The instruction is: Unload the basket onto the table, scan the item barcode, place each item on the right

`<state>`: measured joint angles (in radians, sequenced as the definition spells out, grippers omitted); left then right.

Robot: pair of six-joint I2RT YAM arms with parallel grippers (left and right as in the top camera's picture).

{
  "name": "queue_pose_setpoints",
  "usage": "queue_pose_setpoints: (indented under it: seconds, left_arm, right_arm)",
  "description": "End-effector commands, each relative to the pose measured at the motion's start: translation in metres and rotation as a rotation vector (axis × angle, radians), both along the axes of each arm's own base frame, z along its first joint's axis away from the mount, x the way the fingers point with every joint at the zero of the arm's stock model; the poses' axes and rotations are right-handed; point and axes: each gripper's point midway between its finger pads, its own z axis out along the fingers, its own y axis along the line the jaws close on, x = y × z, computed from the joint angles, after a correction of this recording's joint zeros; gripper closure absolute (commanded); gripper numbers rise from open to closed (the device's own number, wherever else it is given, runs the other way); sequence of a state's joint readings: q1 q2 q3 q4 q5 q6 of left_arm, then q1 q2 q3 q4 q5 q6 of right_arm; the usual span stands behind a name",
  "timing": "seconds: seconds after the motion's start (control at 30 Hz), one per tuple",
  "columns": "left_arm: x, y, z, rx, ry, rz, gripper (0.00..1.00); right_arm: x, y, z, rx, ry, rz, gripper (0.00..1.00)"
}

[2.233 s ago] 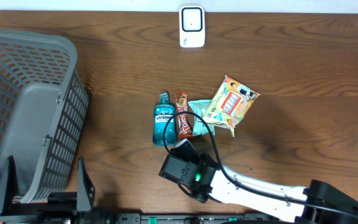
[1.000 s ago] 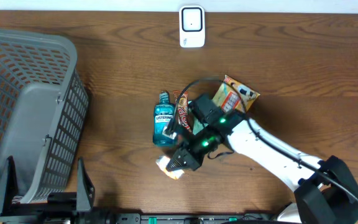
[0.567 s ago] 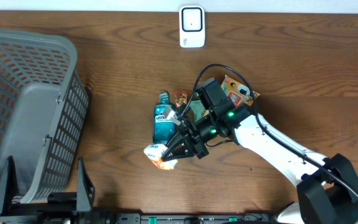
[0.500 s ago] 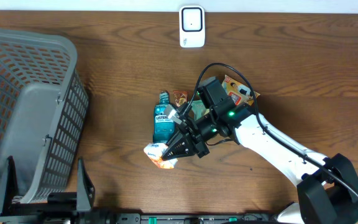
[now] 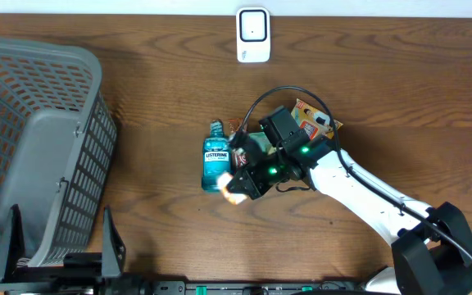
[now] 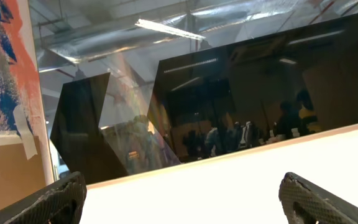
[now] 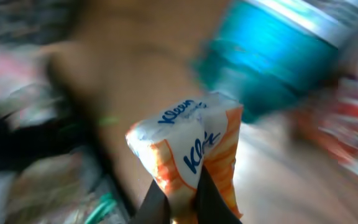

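A white-and-orange Kleenex tissue pack (image 7: 190,148) hangs pinched between the black fingers (image 7: 156,204) of my right gripper (image 7: 183,200), which is shut on its lower edge. From overhead, the right gripper (image 5: 238,183) holds the pack (image 5: 234,182) well above the table, right beside the base of the teal Listerine bottle (image 5: 216,161). The white barcode scanner (image 5: 253,34) stands at the far edge, well away from the pack. My left gripper (image 6: 185,200) is wide open, points up at the ceiling and has nothing between its fingertips (image 6: 55,199).
A grey mesh basket (image 5: 31,147) fills the left side of the table. A yellow snack bag (image 5: 318,121) and a brown candy bar (image 5: 236,127) lie partly under the right arm. In the blurred right wrist view, the teal bottle (image 7: 272,56) sits behind the pack.
My right gripper has swung the tissue pack from the front left back toward the Listerine bottle, and the pack now shows less from above. The left gripper has not moved.
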<state>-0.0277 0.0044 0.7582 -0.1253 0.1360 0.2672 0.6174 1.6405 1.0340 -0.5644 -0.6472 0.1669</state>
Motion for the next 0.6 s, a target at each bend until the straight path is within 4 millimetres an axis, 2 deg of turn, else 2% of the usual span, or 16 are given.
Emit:
queue_pose_setpoints:
  seconds: [0.0,0.03,0.13,0.3,0.33,0.37,0.4,0.47,0.5,0.53,0.57]
  left_arm:
    - [0.002,0.000,-0.002,0.015,0.002,0.011,0.02]
    - [0.002,0.000,-0.002,0.015,0.002,0.011,0.02]
    - [0.002,0.000,-0.002,0.015,0.002,0.011,0.02]
    - [0.002,0.000,-0.002,0.015,0.002,0.011,0.02]
    - [0.002,0.000,-0.002,0.015,0.002,0.011,0.02]
    - [0.002,0.000,-0.002,0.015,0.002,0.011,0.02]
    - [0.002,0.000,-0.002,0.015,0.002,0.011,0.02]
    - [0.002,0.000,-0.002,0.015,0.002,0.011,0.02]
    - [0.002,0.000,-0.002,0.015,0.002,0.011,0.02]
    - [0.002,0.000,-0.002,0.015,0.002,0.011,0.02]
    - [0.002,0.000,-0.002,0.015,0.002,0.011,0.02]
  right_arm:
    - [0.044,-0.054,-0.025,-0.338,-0.053,-0.418,0.99]
    - [0.045,-0.067,-0.029,-0.401,-0.047,-0.485,0.99]
    - [0.042,-0.072,-0.031,-0.427,-0.039,-0.492,0.99]
    - [0.026,-0.046,-0.024,-0.299,0.053,-0.399,0.97]
    - [0.025,-0.045,-0.024,-0.296,0.058,-0.395,0.90]
    - [0.025,-0.047,-0.024,-0.303,0.059,-0.397,0.77]
    - [0.024,-0.050,-0.026,-0.323,0.058,-0.402,0.75]
    - [0.026,-0.062,-0.030,-0.383,0.034,-0.428,0.87]
    - [0.027,-0.067,-0.032,-0.409,0.030,-0.446,0.89]
    - [0.027,-0.070,-0.033,-0.427,0.038,-0.471,0.83]
    - [0.026,-0.071,-0.034,-0.430,0.048,-0.484,0.64]
